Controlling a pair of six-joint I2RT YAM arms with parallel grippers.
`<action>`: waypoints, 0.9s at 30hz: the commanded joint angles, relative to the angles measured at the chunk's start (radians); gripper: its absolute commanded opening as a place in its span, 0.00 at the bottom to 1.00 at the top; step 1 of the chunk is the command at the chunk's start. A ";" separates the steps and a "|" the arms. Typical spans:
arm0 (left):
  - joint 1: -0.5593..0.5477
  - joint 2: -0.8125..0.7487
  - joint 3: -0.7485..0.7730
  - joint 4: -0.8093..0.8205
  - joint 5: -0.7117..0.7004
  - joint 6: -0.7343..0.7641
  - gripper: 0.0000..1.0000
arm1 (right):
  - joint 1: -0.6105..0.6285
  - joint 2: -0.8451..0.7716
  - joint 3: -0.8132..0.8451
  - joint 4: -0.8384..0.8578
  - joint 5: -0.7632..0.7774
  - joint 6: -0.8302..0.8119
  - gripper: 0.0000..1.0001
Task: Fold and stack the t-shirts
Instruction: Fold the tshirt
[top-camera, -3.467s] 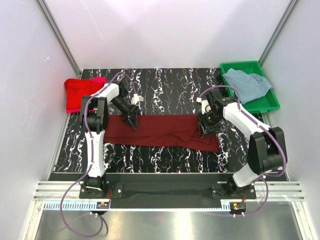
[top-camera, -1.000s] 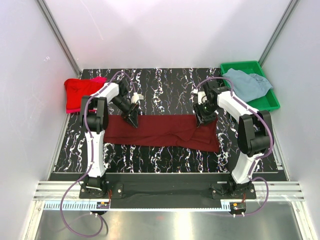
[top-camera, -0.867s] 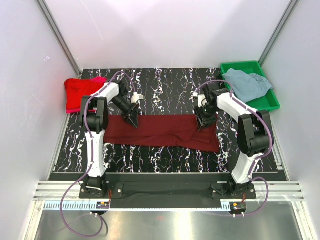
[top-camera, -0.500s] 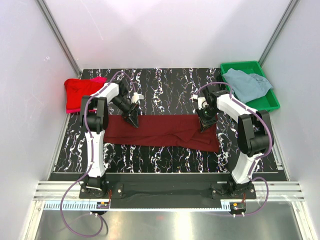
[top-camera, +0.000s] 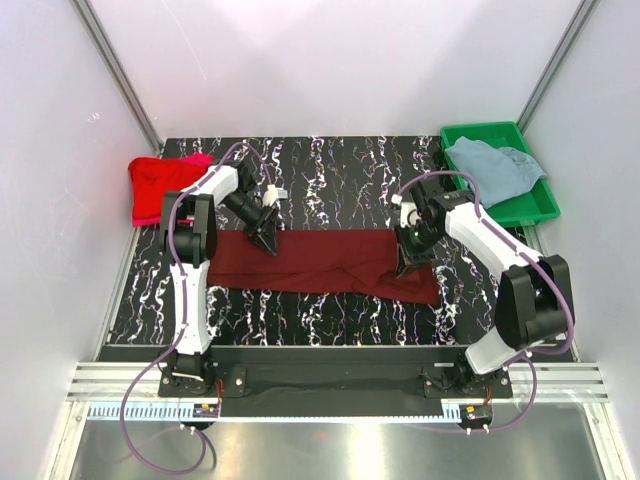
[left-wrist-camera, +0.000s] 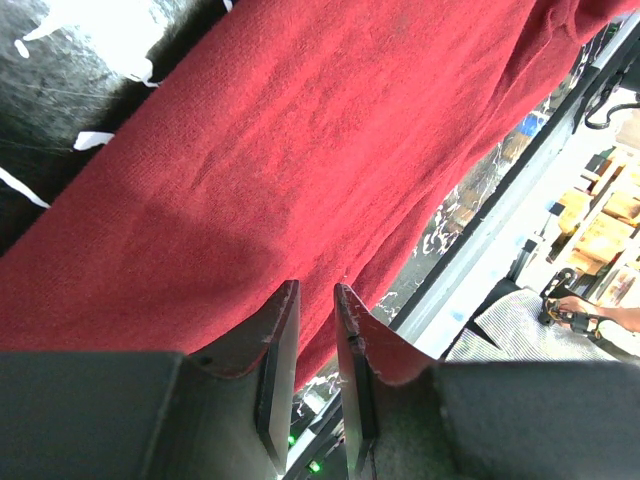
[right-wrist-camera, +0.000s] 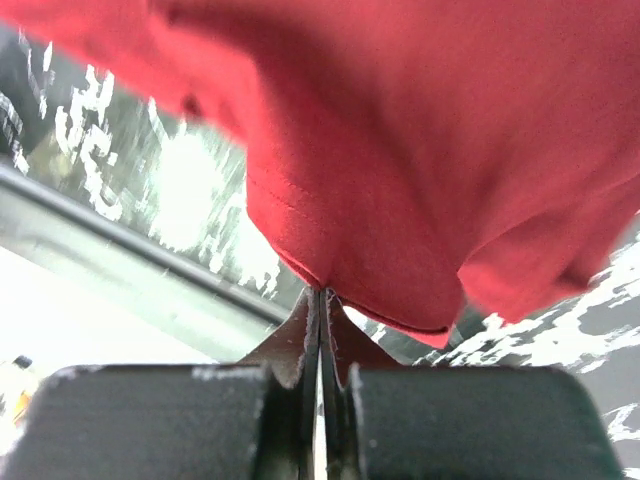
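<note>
The dark maroon t-shirt (top-camera: 320, 262) lies in a long band across the middle of the table. My left gripper (top-camera: 266, 242) stands at its far left edge. In the left wrist view its jaws (left-wrist-camera: 316, 288) are a little apart over the cloth (left-wrist-camera: 300, 150), with nothing between them. My right gripper (top-camera: 404, 263) is over the shirt's right part. In the right wrist view it (right-wrist-camera: 321, 292) is shut on a hem of the maroon cloth (right-wrist-camera: 400, 150), which hangs bunched from the tips. A bright red t-shirt (top-camera: 155, 180) lies at the far left on a pink one (top-camera: 199, 158).
A green tray (top-camera: 480, 130) at the far right holds the crumpled grey-blue t-shirt (top-camera: 495, 168). White walls close in the table on three sides. Black rails run along the near edge by the arm bases.
My right gripper has shut on the maroon shirt's far right edge and stayed at about the same spot. Its elbow swung right. The left arm has not moved.
</note>
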 joint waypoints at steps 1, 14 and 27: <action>-0.004 -0.011 0.028 -0.204 0.033 0.004 0.25 | 0.023 -0.045 -0.036 -0.035 -0.067 0.100 0.00; -0.004 -0.037 -0.015 -0.193 0.012 -0.009 0.25 | 0.019 0.004 0.032 -0.062 -0.194 0.080 0.64; -0.005 -0.040 -0.040 -0.188 -0.076 -0.010 0.25 | -0.039 0.138 0.156 0.100 -0.033 0.000 0.88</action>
